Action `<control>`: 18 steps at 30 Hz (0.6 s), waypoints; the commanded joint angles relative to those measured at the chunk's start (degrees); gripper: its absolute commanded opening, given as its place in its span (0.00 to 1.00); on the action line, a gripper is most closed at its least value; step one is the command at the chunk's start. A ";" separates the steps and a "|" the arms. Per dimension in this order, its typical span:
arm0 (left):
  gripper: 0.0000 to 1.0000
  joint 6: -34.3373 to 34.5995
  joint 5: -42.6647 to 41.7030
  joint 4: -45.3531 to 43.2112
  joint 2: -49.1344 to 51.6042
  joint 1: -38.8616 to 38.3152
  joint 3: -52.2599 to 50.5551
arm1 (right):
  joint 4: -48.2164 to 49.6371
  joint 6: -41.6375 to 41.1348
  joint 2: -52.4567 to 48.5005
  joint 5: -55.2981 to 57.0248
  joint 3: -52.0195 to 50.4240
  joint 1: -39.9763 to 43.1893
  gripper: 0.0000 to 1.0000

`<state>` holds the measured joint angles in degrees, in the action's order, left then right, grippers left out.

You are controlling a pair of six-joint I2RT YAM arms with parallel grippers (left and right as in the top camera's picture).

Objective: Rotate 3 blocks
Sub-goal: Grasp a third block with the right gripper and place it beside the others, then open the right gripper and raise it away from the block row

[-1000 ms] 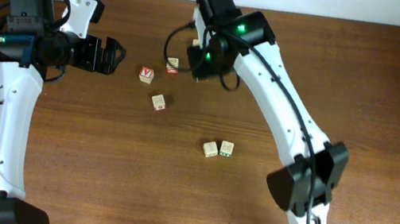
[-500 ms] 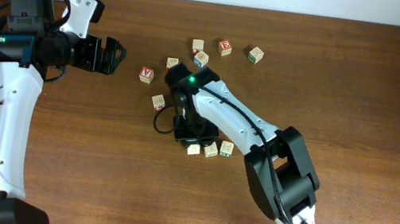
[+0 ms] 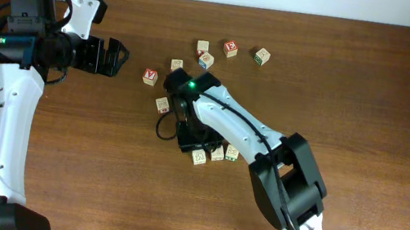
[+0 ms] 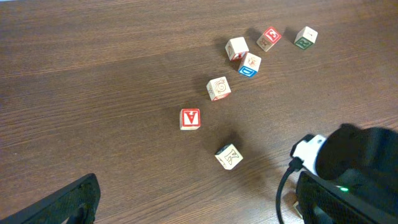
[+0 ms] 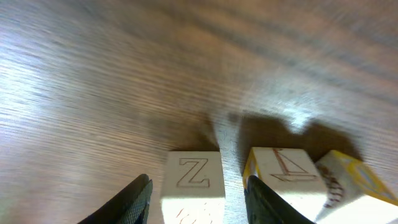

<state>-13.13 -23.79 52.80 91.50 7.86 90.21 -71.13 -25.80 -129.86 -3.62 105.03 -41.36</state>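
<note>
Three pale wooden blocks lie in a row near the table's middle: the Z block [image 3: 199,157] [image 5: 194,174], a middle one [image 3: 217,153] [image 5: 287,169], and one with green print [image 3: 232,151] [image 5: 348,180]. My right gripper [image 3: 195,148] [image 5: 199,202] is low over the Z block. Its fingers [image 5: 138,198] stand on either side of the cube with a small gap at each side, so it is open. My left gripper [image 3: 120,59] [image 4: 199,214] hovers open at the far left, holding nothing, well away from the row.
Other letter cubes lie scattered behind the row: a red A cube [image 3: 150,77] [image 4: 189,118], a K cube [image 3: 162,105] [image 4: 229,156], a blue-and-red cube [image 3: 206,60] [image 4: 250,64], a red cube [image 3: 230,48] and a green-faced cube [image 3: 261,55]. The right arm [image 3: 244,129] lies diagonally over the table.
The right arm swung from the back cubes down to the front row, where a third block now lies beside two. Its jaws have opened off that block. The left arm stayed still.
</note>
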 commanded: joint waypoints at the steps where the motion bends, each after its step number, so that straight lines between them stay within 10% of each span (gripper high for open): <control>1: 0.99 -0.66 -0.44 0.00 0.07 0.09 1.03 | -0.02 0.46 4.37 0.79 2.86 -0.63 0.49; 7: 0.99 -0.66 -0.44 0.00 0.07 0.09 1.03 | 2.69 0.46 3.72 0.50 -0.04 -7.43 0.23; 18: 0.99 -0.66 -0.44 0.00 0.07 0.09 1.03 | 8.46 -4.50 3.69 12.94 -7.28 -9.27 0.22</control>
<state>-13.13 -23.79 52.93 91.50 7.86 90.21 -62.89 -26.98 -127.00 4.82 98.13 -51.20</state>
